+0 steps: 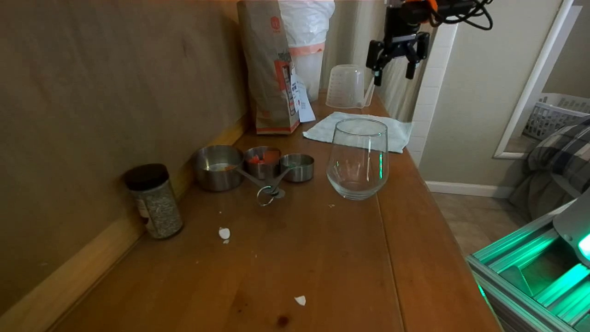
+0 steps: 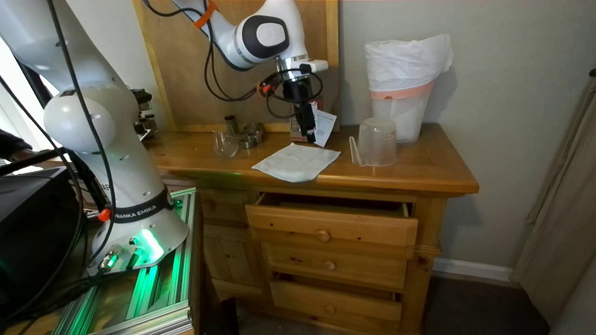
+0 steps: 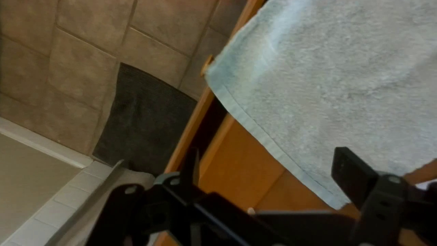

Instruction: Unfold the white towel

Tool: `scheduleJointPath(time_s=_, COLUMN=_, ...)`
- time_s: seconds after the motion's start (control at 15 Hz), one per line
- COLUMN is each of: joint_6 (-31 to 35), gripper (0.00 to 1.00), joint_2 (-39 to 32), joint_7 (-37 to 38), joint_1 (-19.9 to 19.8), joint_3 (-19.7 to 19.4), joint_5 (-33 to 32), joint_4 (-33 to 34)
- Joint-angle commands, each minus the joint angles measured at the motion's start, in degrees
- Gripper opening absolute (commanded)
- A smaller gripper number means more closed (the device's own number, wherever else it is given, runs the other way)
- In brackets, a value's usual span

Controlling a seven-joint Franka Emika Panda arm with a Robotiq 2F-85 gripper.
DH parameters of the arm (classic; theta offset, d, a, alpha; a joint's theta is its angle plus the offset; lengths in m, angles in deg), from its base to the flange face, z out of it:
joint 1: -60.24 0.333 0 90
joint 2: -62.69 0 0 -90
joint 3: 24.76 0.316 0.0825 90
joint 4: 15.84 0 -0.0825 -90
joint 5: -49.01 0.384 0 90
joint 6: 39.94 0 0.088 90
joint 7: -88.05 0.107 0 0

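The white towel [image 1: 400, 133] lies spread flat on the wooden tabletop, as a single four-cornered sheet with its corners apart. In an exterior view [image 2: 297, 163] its near corner reaches over the table's front edge. In the wrist view the towel [image 3: 334, 82] fills the upper right, with a hemmed edge and a corner over the drawer side. My gripper [image 1: 394, 77] is open and empty, pointing down above the towel's far side. It also shows above the towel's back edge [image 2: 310, 138]. In the wrist view its fingers [image 3: 266, 162] stand wide apart, nothing between them.
A clear round glass [image 1: 358, 161] stands before the towel. A measuring jug [image 2: 378, 144] stands upside down beside it. A paper bag [image 1: 272, 69] and a bin with a white liner [image 2: 405, 70] stand behind. Metal measuring cups [image 1: 219, 168] and a jar [image 1: 156, 207] are along the wall. A drawer [image 2: 330, 228] is pulled out.
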Motion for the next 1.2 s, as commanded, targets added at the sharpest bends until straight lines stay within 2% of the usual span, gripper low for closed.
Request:
scheduleJointPath(time_s=0.0, joint_6=3.51, gripper=1.00, joint_2=2.71, joint_7=-4.23, joint_1=1.01, joint_3=0.67, joint_5=6.03, joint_4=-1.58)
scheduleJointPath(time_s=0.33, joint_6=5.62, gripper=1.00, joint_2=2.13, joint_7=-12.09, joint_1=5.18, joint_3=1.65, joint_5=17.02, joint_4=-1.97)
scheduleJointPath(time_s=0.47, joint_6=6.50, gripper=0.74, joint_2=1.30, joint_7=-14.12, joint_1=6.50, joint_3=2.72, joint_5=18.40, joint_4=-1.92)
scheduleJointPath(time_s=0.73, joint_6=10.13, gripper=0.44, joint_2=-0.57, joint_7=-16.83, joint_1=7.91, joint_3=4.90, joint_5=16.60, joint_4=-2.07)
scheduleJointPath(time_s=1.13, joint_6=15.92, gripper=0.03, joint_2=-5.88, joint_7=-20.99, joint_1=9.98, joint_3=6.74, joint_5=17.36, joint_4=-2.54)
